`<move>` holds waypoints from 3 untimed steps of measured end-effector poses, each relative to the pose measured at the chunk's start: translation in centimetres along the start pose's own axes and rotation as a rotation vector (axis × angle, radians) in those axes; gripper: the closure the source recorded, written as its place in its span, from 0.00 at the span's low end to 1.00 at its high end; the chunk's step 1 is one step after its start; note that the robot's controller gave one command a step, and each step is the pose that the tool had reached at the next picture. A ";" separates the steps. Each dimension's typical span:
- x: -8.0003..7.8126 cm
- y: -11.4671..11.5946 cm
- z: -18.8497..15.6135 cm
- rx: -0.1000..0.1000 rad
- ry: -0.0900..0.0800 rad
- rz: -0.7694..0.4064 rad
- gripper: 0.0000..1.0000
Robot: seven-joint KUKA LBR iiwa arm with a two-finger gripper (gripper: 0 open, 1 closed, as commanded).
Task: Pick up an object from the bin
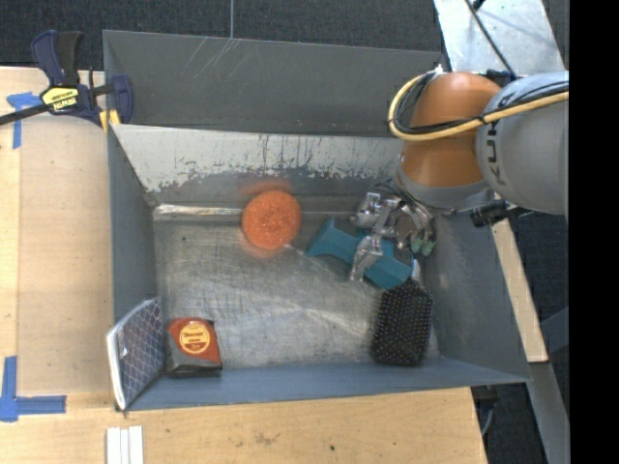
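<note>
One arm (513, 143) in from the right, gripper (371, 238) over teal block (334, 244), grip state unclear.

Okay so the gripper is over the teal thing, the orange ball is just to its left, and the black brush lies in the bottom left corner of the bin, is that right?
Not quite. The camera view shows the black brush in the bottom right corner, just below the gripper. The bottom left holds a red and black packet. The rest stands: the gripper is over the teal thing, with the orange ball to its left.
</note>
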State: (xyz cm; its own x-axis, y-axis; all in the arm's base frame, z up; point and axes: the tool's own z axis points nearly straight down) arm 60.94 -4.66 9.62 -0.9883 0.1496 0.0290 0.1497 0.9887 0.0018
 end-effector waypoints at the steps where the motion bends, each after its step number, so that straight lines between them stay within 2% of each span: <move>1: 0.0 0.0 0.0 0.000 0.000 0.000 1.00; 3: 0.4 0.0 -1.4 0.001 -0.004 -0.003 1.00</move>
